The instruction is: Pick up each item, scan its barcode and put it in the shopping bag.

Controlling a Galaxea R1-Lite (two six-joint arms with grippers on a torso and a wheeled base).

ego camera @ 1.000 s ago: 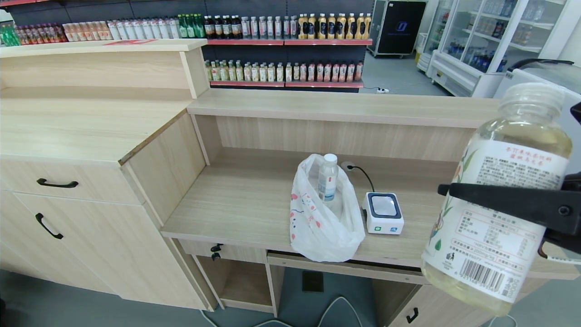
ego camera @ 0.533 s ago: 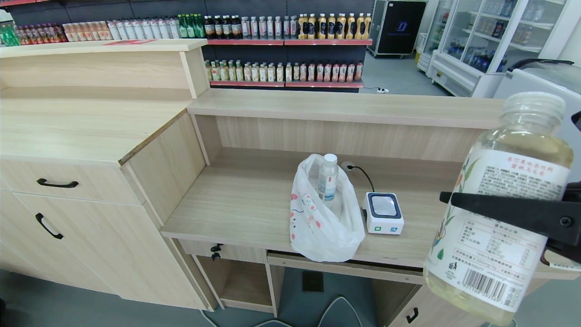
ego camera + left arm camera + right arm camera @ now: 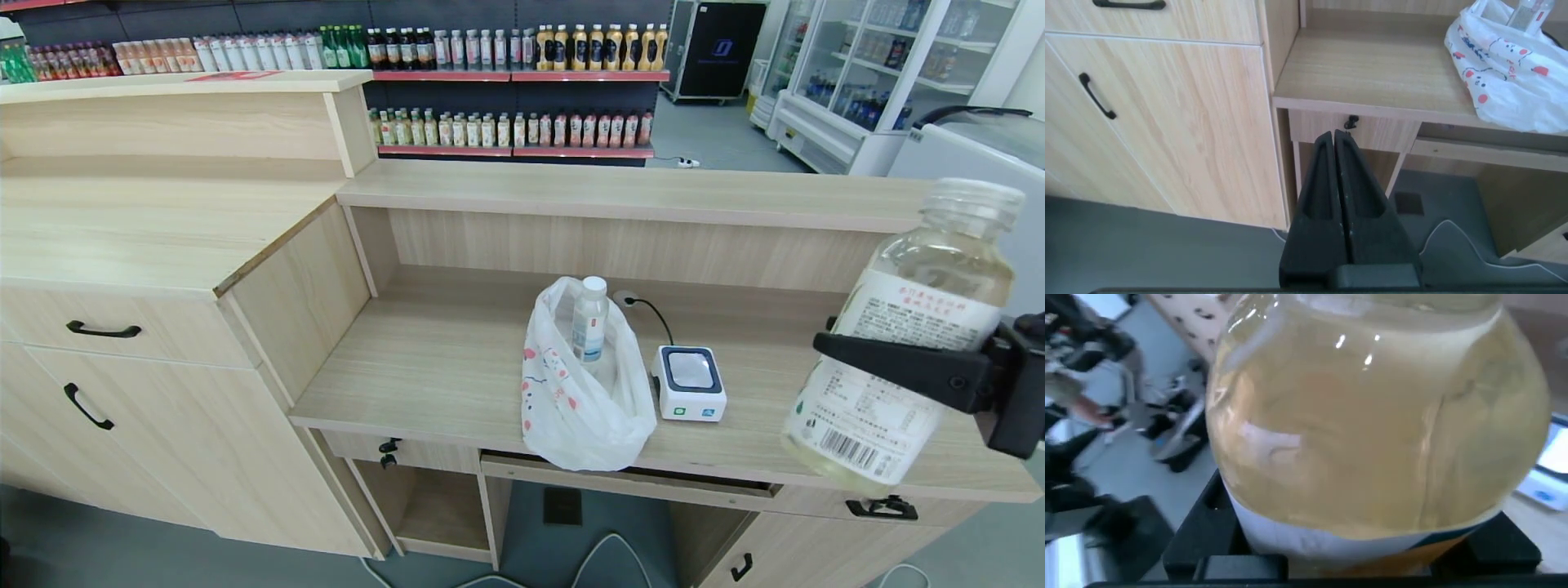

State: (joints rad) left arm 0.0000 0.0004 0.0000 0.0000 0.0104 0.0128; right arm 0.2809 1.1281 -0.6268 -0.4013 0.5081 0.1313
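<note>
My right gripper (image 3: 922, 371) is shut on a clear bottle of pale yellow drink (image 3: 906, 343), held tilted in the air at the right, above the counter's right end. Its white label and barcode face the head view; the same bottle (image 3: 1372, 433) looms close in the right wrist view. A white shopping bag (image 3: 584, 392) with red print stands mid-counter with a small clear bottle (image 3: 589, 329) upright inside. A white barcode scanner (image 3: 691, 382) sits just right of the bag. My left gripper (image 3: 1337, 151) is shut, held back in front of the counter; the bag (image 3: 1511, 69) lies beyond it.
The wooden checkout counter (image 3: 441, 367) has a raised back ledge (image 3: 620, 192) and a taller cabinet (image 3: 122, 245) on the left. A cable (image 3: 653, 314) runs from the scanner to the back. Drink shelves and fridges fill the background.
The right gripper has carried the yellow-drink bottle away from the head camera and slightly down toward the counter's right end, so it looks smaller. Bag, scanner and left arm are unchanged.
</note>
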